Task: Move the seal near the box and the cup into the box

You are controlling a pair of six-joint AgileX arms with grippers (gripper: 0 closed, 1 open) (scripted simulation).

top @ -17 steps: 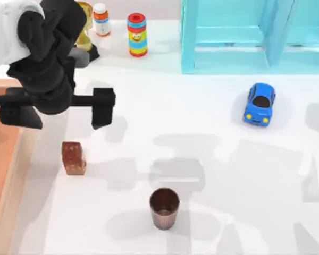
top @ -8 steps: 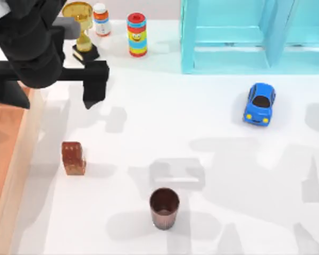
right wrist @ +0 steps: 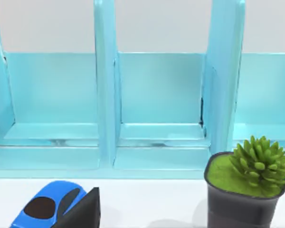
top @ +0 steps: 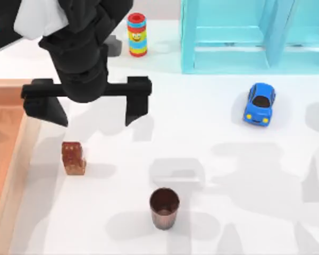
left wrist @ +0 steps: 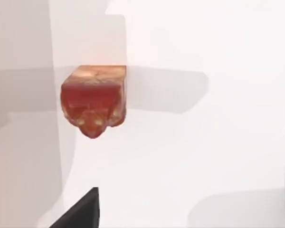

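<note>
The seal [top: 73, 158], a reddish-brown block, stands upright on the white table just right of the box [top: 13, 175], whose tan rim runs along the left edge. In the left wrist view the seal [left wrist: 94, 99] sits below the camera. My left gripper [top: 89, 109] hovers above and slightly behind the seal, open wide with nothing between its fingers [top: 135, 103]. The cup [top: 164, 208], a dark brown tumbler, stands upright near the front, right of the seal. Part of my right gripper [right wrist: 80, 213] faces the shelf.
A turquoise shelf unit [top: 255, 37] fills the back right, with a blue toy car [top: 259, 103] in front of it. A striped stacked toy [top: 137, 34] stands at the back. A potted plant [right wrist: 249, 185] sits by the shelf.
My left gripper swung from over the box's back corner to the right and forward, and now hides the gold trophy and the small bottle. Seal and cup stayed put.
</note>
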